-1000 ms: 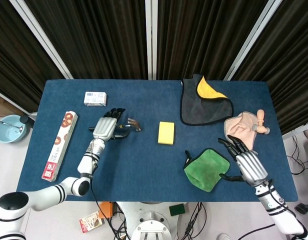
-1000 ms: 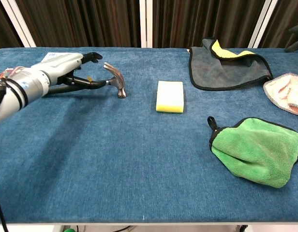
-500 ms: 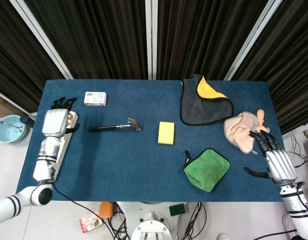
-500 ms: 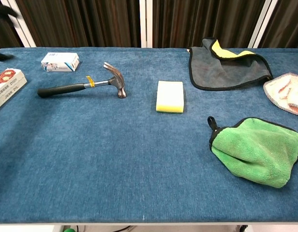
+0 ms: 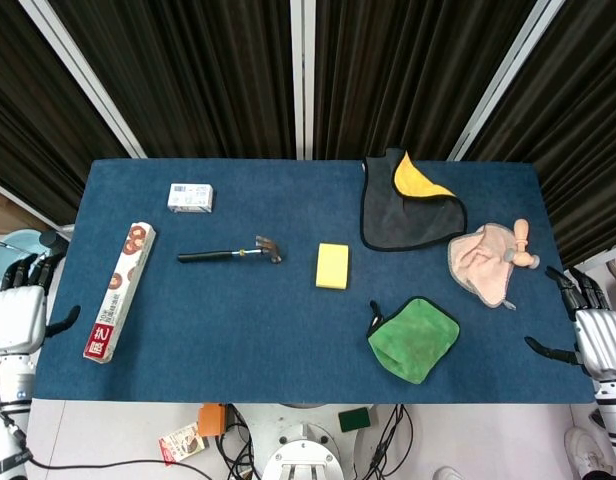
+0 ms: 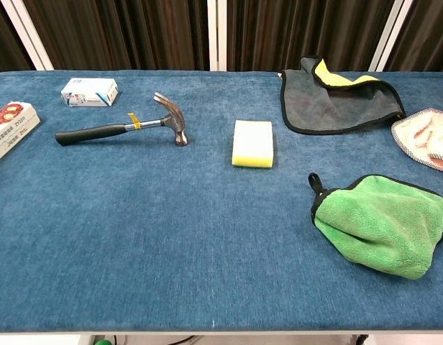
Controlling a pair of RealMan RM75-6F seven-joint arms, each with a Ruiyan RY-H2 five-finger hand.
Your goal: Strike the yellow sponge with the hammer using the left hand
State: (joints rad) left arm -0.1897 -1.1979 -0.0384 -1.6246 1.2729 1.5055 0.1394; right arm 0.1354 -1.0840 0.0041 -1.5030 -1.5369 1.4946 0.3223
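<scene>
The yellow sponge (image 5: 332, 266) (image 6: 252, 143) lies flat near the middle of the blue table. Left of it the hammer (image 5: 231, 254) (image 6: 124, 128) lies on the cloth, black handle pointing left, steel head toward the sponge. My left hand (image 5: 18, 312) hangs off the table's left edge, fingers apart, holding nothing. My right hand (image 5: 596, 335) is off the right edge, also spread and empty. Neither hand appears in the chest view.
A long printed box (image 5: 119, 291) (image 6: 6, 131) lies at the left edge, a small white box (image 5: 190, 197) (image 6: 89, 92) at the back left. A grey-and-yellow cloth (image 5: 408, 205), a pink cloth (image 5: 485, 262) and a green cloth (image 5: 413, 338) (image 6: 383, 222) occupy the right side.
My left hand has let go of the hammer and drawn back left, off the table. The right hand has withdrawn past the right edge. The hammer stays where it lay.
</scene>
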